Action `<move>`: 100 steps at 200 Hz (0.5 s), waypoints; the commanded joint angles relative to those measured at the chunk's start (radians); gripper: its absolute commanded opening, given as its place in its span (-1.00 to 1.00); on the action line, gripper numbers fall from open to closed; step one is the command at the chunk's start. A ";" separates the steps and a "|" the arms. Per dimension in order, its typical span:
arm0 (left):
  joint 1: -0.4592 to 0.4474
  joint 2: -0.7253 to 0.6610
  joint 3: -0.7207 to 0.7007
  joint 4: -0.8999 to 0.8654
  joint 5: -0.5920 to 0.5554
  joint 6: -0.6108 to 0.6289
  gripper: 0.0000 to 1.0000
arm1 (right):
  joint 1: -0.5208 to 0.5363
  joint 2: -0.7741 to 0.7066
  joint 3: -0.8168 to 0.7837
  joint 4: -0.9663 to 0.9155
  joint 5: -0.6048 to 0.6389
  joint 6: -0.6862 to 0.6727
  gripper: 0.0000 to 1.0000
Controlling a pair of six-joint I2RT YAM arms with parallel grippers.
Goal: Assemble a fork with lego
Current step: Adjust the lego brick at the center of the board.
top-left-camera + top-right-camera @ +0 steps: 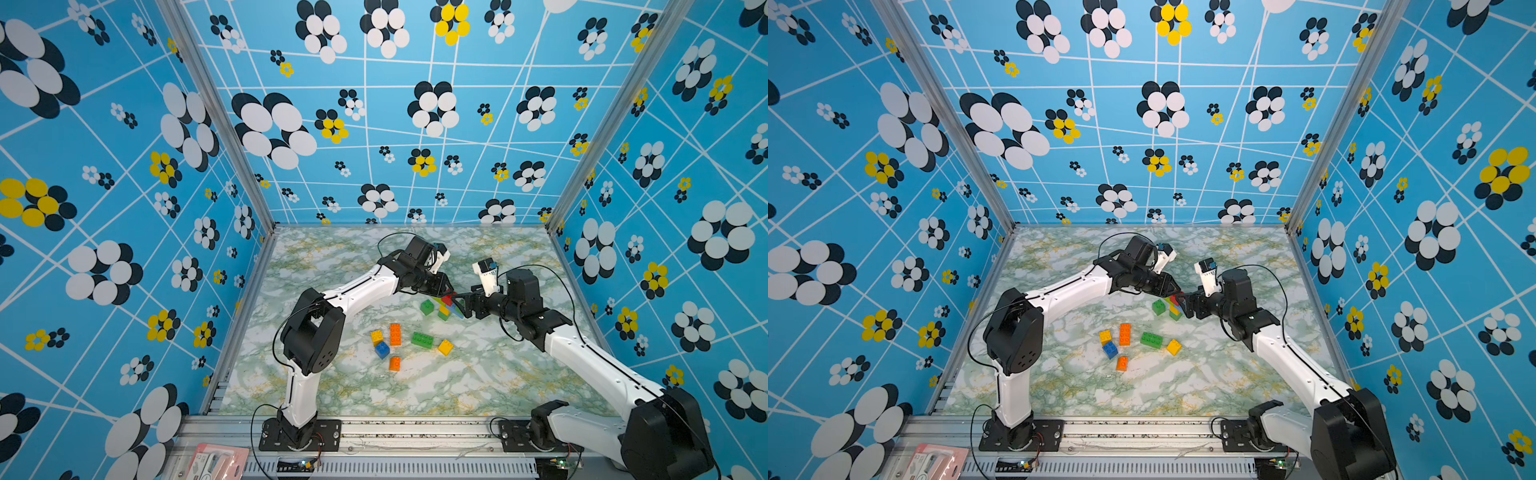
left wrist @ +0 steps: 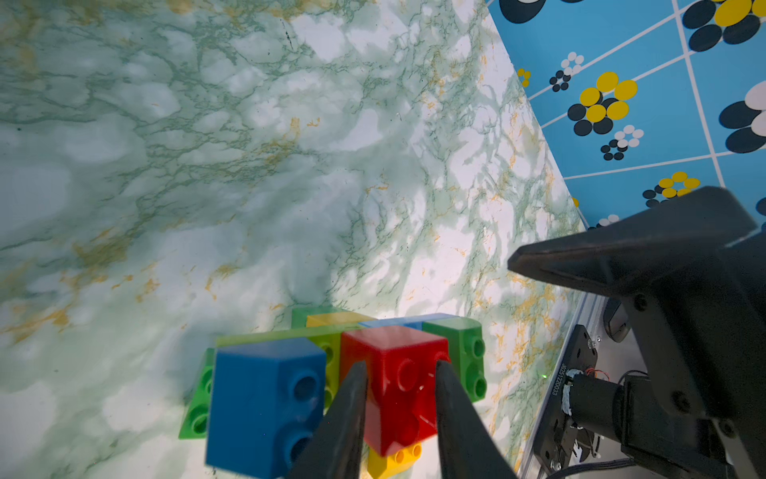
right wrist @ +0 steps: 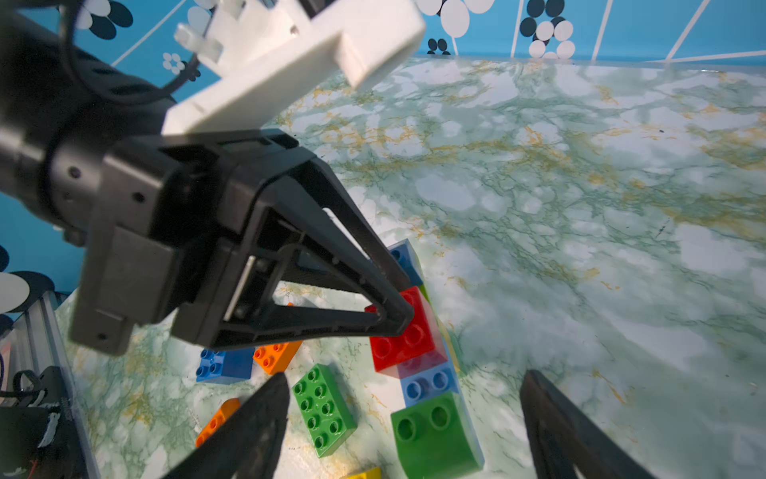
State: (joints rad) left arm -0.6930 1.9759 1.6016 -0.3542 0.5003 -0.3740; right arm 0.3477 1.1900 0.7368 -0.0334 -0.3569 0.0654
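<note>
The lego cluster (image 1: pixel 445 306), built of red, blue, green, lime and yellow bricks, is sitting toward the far middle of the marbled table (image 1: pixel 332 257). A loose green square brick (image 1: pixel 427 306) is lying just beside it, and an orange oblong brick (image 1: pixel 395 334) is lying among other spares nearer the front. Its red brick (image 2: pixel 398 385) is being straddled by the left gripper (image 2: pixel 401 365), jaws narrowly apart across the studded face; whether it is pinched or only touched cannot be told. The step is judged to be seating that red brick. Pressure should be applied squarely along the studs while the cluster is being braced from the opposite side, so nothing is levered apart. The right gripper (image 3: pixel 405 374) is being held spread wide around the green and blue end, with no contact visible. Both arms are being extended inward, wrists dipped, grippers pointed nose to nose over the cluster.
</note>
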 commanded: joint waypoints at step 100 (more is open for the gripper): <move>0.065 -0.189 -0.165 0.044 -0.130 -0.043 -0.32 | 0.072 0.172 0.183 -0.180 0.052 -0.222 0.39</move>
State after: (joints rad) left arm -0.6388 1.8751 1.5051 -0.3321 0.4099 -0.4114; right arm 0.4000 1.3399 0.8780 -0.1616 -0.3515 -0.1070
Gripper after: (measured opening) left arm 0.337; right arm 0.713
